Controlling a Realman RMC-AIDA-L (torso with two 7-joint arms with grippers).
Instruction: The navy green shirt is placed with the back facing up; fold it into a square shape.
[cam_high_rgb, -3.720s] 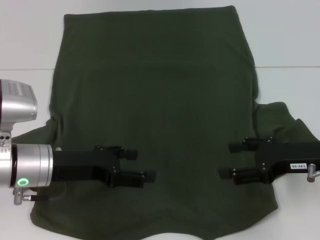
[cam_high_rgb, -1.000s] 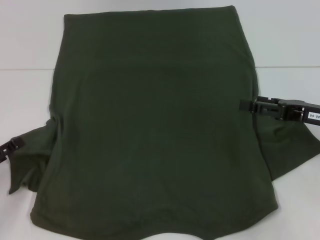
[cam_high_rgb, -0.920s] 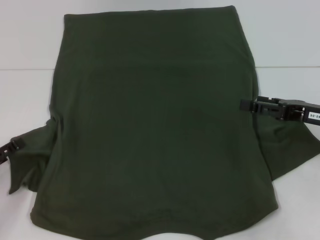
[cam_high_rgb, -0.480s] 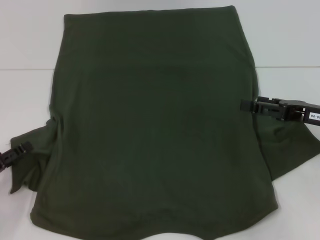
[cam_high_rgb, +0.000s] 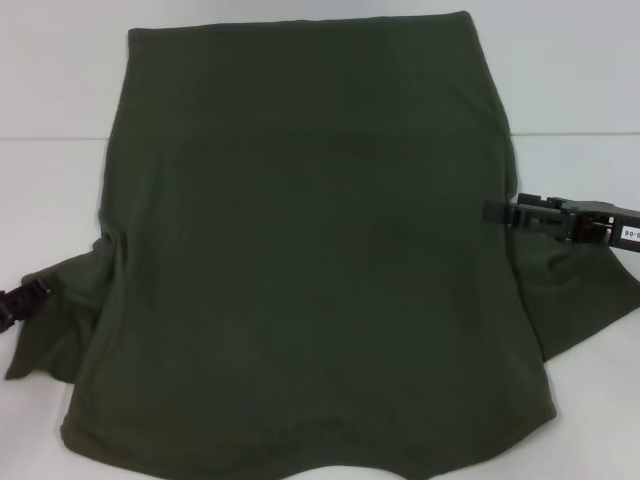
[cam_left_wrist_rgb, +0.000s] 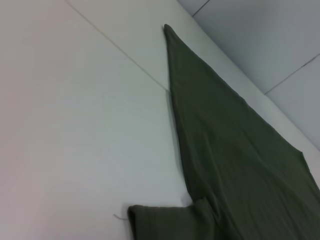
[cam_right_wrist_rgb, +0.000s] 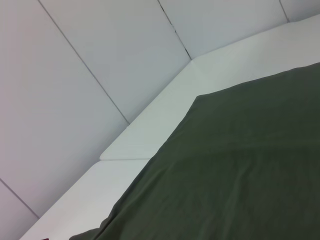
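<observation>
The navy green shirt (cam_high_rgb: 310, 250) lies flat on the white table (cam_high_rgb: 570, 80), back up, its long axis running away from the robot — collar end nearest. Each sleeve sticks outward. The right gripper (cam_high_rgb: 500, 213) sits at the right sleeve's root, the left gripper (cam_high_rgb: 22, 297) on the left sleeve's outer edge; whether either is clamped on cloth I cannot tell. Both folds go inward, toward the midline.

Bare white table (cam_high_rgb: 570, 80) flanks the shirt (cam_high_rgb: 310, 250); nothing stands upright.
</observation>
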